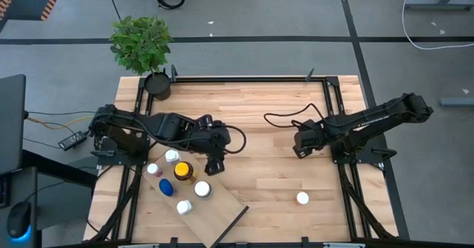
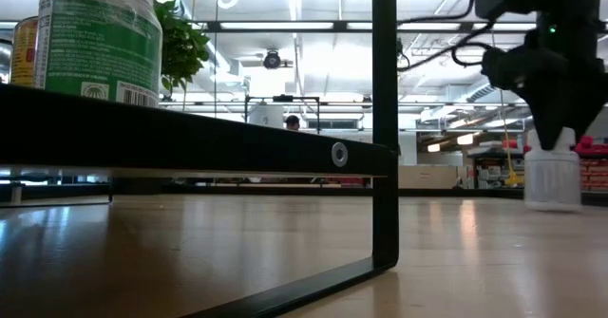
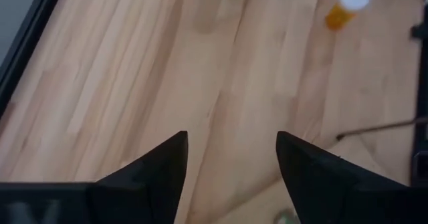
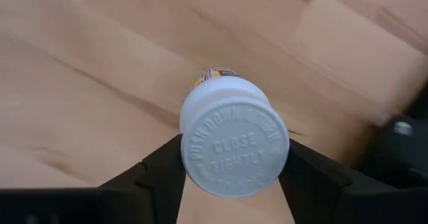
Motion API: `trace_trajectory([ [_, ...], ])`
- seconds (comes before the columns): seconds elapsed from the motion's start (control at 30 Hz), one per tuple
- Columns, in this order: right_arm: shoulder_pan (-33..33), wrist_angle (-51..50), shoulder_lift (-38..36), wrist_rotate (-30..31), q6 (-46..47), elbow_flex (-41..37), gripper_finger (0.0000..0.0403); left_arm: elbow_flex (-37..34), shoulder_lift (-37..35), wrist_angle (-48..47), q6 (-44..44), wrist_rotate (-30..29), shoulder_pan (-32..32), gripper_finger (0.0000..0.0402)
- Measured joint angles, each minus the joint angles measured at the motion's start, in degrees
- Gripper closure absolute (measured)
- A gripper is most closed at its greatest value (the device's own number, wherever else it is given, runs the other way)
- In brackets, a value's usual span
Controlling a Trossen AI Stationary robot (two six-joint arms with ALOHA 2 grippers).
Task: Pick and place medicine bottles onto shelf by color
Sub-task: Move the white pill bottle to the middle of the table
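The right jaws (image 4: 231, 177) are clamped on a white-capped bottle (image 4: 234, 144), standing up. The shelf (image 1: 204, 215) lies at eight o'clock. The left jaws (image 3: 231, 164) are apart, holding nothing.

Your low view cut off the green-labelled bottle (image 2: 100, 38) at the top edge. The right gripper (image 4: 234, 174) hid part of the white-capped bottle's top. The far bottle (image 3: 344, 7) was blurred for your left wrist camera.
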Motion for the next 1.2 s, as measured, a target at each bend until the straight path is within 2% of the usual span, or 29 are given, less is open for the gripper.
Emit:
trace_trajectory([
  [0.17, 0.0, 5.1, 0.0, 0.2, -3.0, 2.0, 0.0196, 0.0, 0.0, 5.0, -0.3, 0.1, -0.4, 0.0181],
  [0.43, 0.1, 10.9, 2.9, 0.2, -10.5, 5.7, 0.0196, -0.2, 0.0, 5.1, -3.0, -0.3, -0.6, 0.0194],
  [0.63, 1.4, 14.5, 13.9, -1.2, -16.5, 11.3, 0.0195, -0.2, 0.0, 5.2, -4.5, -1.0, -0.6, 0.02],
  [0.77, 1.5, 14.3, 23.3, -1.8, -22.0, 20.3, 0.0195, -0.2, 0.0, 4.9, -4.7, -1.0, -0.6, 0.0204],
  [0.87, 1.4, 12.9, 29.5, -1.0, -25.9, 28.7, 0.0195, -0.2, -0.1, 0.6, -4.7, -0.8, -0.7, 0.0205],
  [1.03, 1.4, 9.7, 38.1, 0.5, -29.6, 40.0, 0.0194, -0.3, -2.8, -4.3, -0.9, -0.9, -0.5, 0.0203],
  [1.2, 1.3, 8.5, 44.0, -0.6, -28.5, 44.6, 0.0194, -0.3, -7.4, -3.8, 4.1, -1.2, -0.6, 0.0208],
])
